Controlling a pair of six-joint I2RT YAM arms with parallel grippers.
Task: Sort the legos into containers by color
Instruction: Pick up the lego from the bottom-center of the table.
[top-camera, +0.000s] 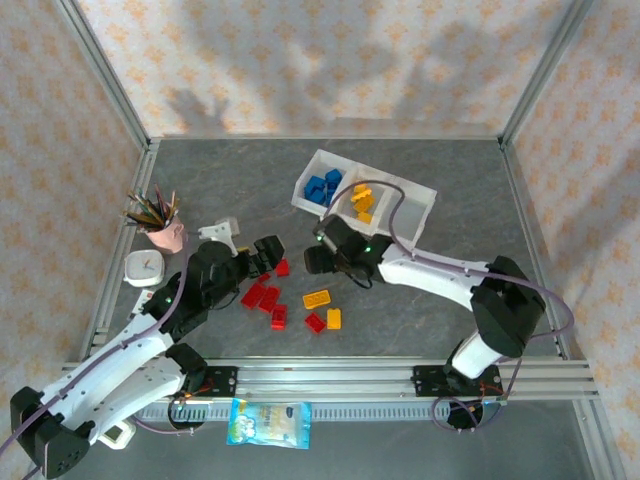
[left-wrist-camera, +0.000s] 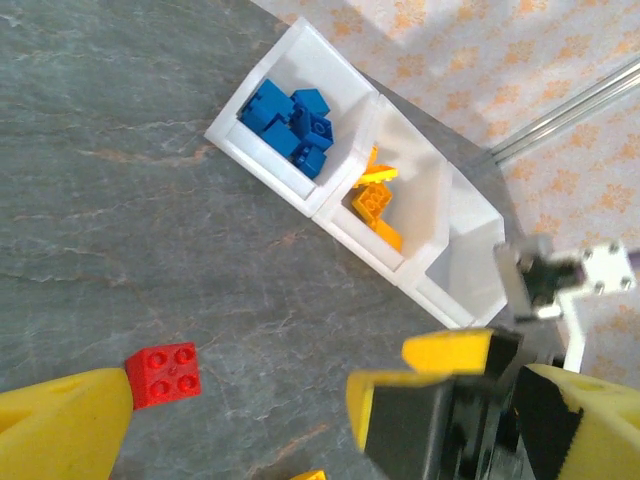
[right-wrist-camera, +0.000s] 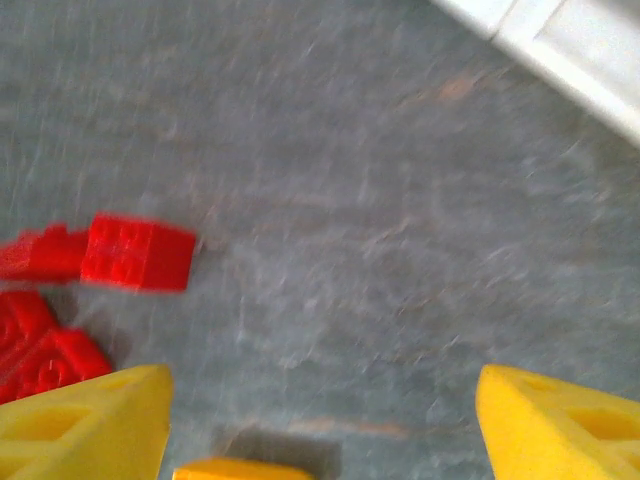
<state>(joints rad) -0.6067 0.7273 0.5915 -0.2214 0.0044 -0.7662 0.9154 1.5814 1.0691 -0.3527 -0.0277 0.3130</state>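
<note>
The white three-compartment tray (top-camera: 415, 190) (left-wrist-camera: 330, 215) stands at the back. Its left compartment holds blue legos (top-camera: 323, 187) (left-wrist-camera: 292, 118), its middle one yellow-orange legos (top-camera: 362, 199) (left-wrist-camera: 375, 205). Loose red legos (top-camera: 263, 297) and yellow-orange legos (top-camera: 317, 298) lie mid-table. My left gripper (top-camera: 268, 255) (left-wrist-camera: 330, 390) is open, with a red lego (left-wrist-camera: 162, 375) beside its left finger. My right gripper (top-camera: 312, 258) (right-wrist-camera: 325, 420) is open and holds nothing. Low between its fingers shows a yellow-orange lego (right-wrist-camera: 235, 468), with red legos (right-wrist-camera: 135, 252) to the left.
A pink cup of pencils (top-camera: 160, 228) and a round white object (top-camera: 145, 267) stand at the left. A blue-and-white snack packet (top-camera: 268, 422) lies in front of the base rail. The two grippers are close together, and the right gripper (left-wrist-camera: 430, 400) shows in the left wrist view.
</note>
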